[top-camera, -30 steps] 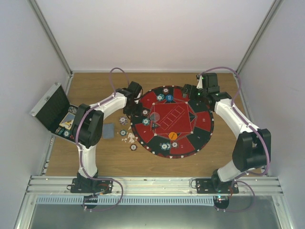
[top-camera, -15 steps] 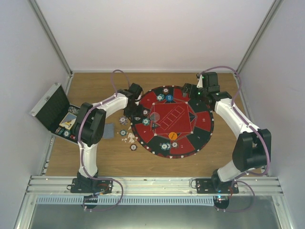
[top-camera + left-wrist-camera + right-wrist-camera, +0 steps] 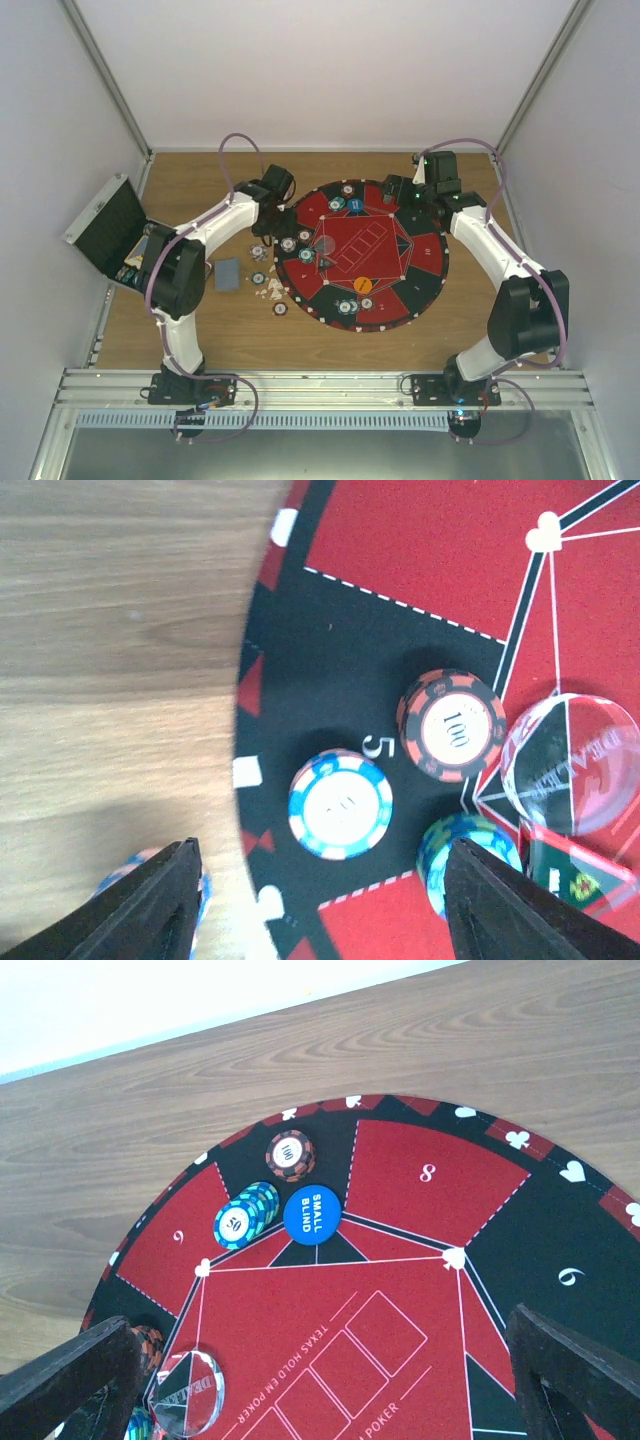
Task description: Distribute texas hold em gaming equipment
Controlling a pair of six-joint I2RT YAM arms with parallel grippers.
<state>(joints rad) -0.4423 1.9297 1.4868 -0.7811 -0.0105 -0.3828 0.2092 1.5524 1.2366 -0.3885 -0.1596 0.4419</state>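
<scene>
In the left wrist view a blue-and-white poker chip (image 3: 341, 805) lies flat on the mat's black sector marked 5. My left gripper (image 3: 320, 910) hangs open above it, holding nothing. Beside that chip sit a dark red 100 chip (image 3: 452, 725), a teal stack (image 3: 458, 858) and the clear dealer disc (image 3: 572, 762). From above, the left gripper (image 3: 278, 222) is at the mat's left edge. My right gripper (image 3: 325, 1390) stands wide open and empty over the mat's far side, near a teal 50 stack (image 3: 245, 1218), a 100 chip (image 3: 290, 1154) and the blue small-blind disc (image 3: 313, 1211).
The round red-and-black mat (image 3: 420, 270) fills the table's middle. An orange disc (image 3: 362, 285) lies on its near part. The grey-blue cards (image 3: 228, 274) and loose chips (image 3: 270, 290) lie on the wood to its left. The open black case (image 3: 105, 225) stands at the far left.
My left gripper has opened and left the blue-and-white chip on sector 5. The left arm has drawn back a little toward the left. The right arm has not moved.
</scene>
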